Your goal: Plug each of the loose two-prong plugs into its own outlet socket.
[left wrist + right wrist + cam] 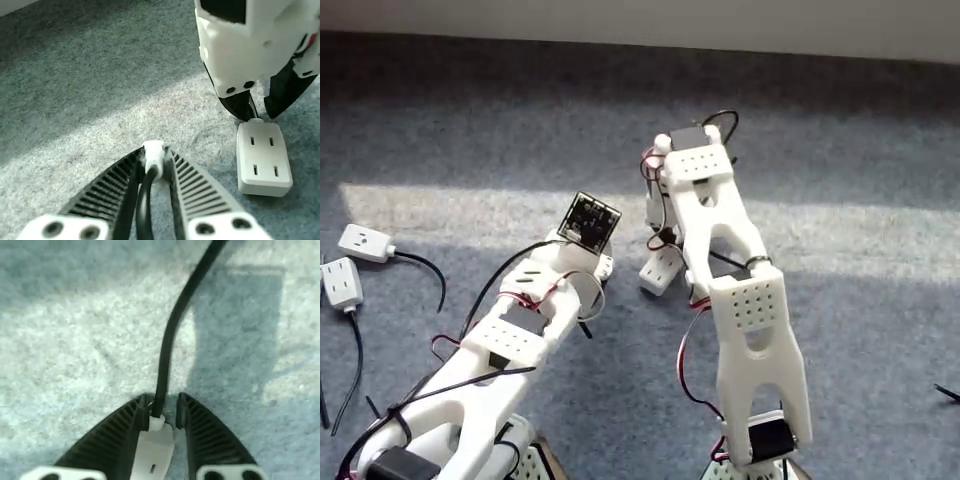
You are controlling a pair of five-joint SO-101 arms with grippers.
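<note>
The left claw (154, 149) is pinched shut on a small white plug (153, 159), its black cord (144, 200) running back between the ribbed fingers, over the grey carpet (75, 100) and near a white outlet block (263, 159) with two pairs of slots in its face; the right claw (161, 402) is parted around that block's cord end, whose black cable (175, 325) leads away; a mark on the block is too small to read. Well apart, at the carpet's left side in the high view, a white socket (365, 243) and a second socket (342, 283) lie side by side.
</note>
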